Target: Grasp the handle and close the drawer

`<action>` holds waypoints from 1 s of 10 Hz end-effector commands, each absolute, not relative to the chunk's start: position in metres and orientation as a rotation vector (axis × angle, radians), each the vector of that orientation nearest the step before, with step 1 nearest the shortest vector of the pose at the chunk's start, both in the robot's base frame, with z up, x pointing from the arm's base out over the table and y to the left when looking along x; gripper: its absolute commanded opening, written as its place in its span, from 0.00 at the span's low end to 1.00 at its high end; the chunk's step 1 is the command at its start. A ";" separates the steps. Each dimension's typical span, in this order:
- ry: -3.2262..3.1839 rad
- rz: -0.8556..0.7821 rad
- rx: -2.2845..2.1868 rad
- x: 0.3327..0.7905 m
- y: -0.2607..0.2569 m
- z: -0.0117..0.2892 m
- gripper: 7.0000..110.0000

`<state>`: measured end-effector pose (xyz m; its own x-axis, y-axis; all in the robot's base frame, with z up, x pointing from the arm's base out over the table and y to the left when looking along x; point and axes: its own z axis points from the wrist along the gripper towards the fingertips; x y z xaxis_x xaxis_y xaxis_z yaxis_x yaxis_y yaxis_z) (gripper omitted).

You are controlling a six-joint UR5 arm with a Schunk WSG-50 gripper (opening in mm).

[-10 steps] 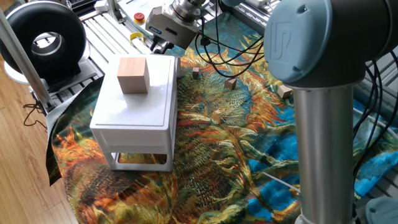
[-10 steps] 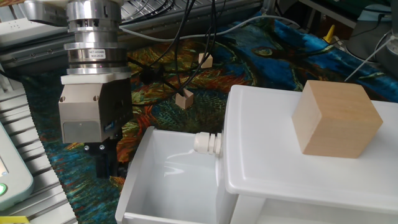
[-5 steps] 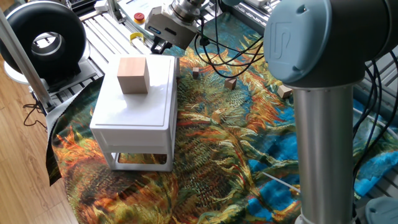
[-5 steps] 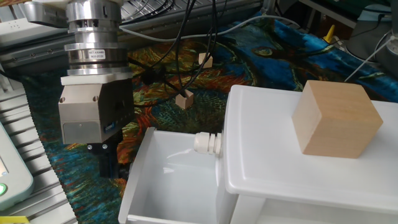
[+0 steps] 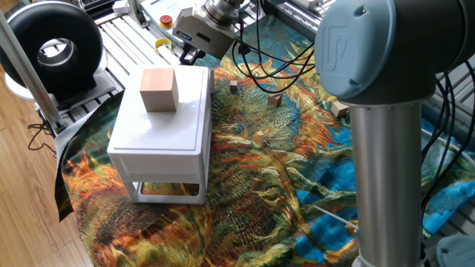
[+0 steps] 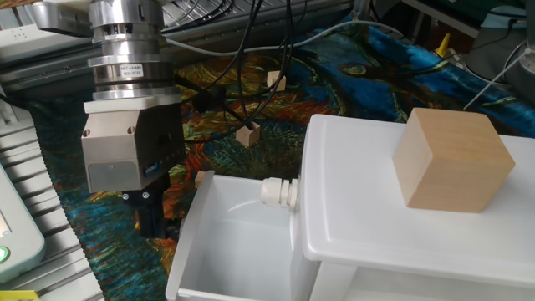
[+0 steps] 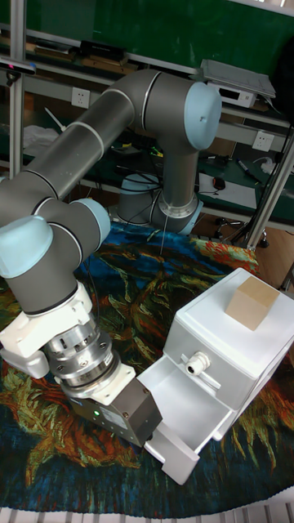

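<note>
Drawer (image 6: 230,242) sticks out of the white cabinet (image 6: 401,226), still open. Gripper (image 6: 149,219) hangs right at the drawer's front end, far from the cabinet, and its dark fingers (image 6: 148,209) seem to meet the handle there, but the handle itself is hidden. I cannot tell if the claw is spread or pinching. On the cabinet's top sits a wooden cube (image 6: 451,159)

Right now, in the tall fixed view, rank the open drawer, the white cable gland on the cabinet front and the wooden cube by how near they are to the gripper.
1. Open drawer, right beside the gripper, at its front end.
2. White cable gland, farther up on the cabinet front.
3. Wooden cube, on the cabinet top, farthest.
</note>
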<state>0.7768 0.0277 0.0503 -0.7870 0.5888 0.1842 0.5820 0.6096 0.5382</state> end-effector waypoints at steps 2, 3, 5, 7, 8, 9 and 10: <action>2.798 0.932 1.027 0.779 0.029 0.053 0.00; 2.793 0.931 1.025 0.780 0.029 0.053 0.00; 2.787 0.911 1.026 0.781 0.028 0.052 0.00; 2.783 0.910 1.028 0.779 0.032 0.055 0.00; 2.783 0.910 1.028 0.778 0.034 0.058 0.00; 2.785 0.910 1.028 0.777 0.034 0.060 0.00; 2.787 0.911 1.024 0.775 0.035 0.062 0.00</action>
<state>0.7761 0.0327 0.0544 -0.7847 0.5989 0.1597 0.5799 0.6184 0.5303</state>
